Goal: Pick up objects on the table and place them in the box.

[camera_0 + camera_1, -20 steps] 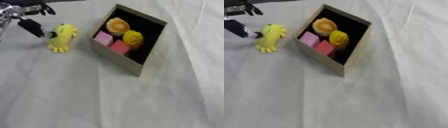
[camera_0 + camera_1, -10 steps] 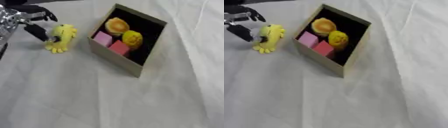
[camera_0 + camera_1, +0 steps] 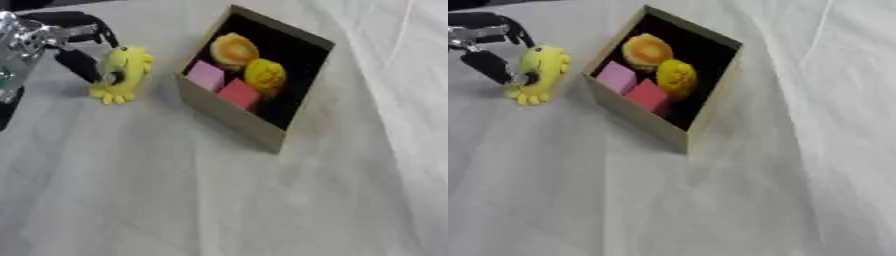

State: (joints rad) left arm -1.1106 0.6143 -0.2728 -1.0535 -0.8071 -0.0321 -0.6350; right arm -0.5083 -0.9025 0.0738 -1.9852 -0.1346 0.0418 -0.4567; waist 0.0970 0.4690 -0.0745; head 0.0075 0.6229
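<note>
You've got a soft, matt plush toy, a cardboard-looking box with a dull black inside, wrinkly white cloth underneath, and a left hand of shiny metal and black plastic.

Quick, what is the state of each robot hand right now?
Left robot hand: fingers curled around the yellow plush toy, which still sits on the table beside the box.
Right robot hand: not visible in either view.

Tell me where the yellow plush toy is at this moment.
The yellow plush toy lies on the white tablecloth at the upper left of both views, just left of the cardboard box, with the fingers of the robot's left hand around it.
</note>
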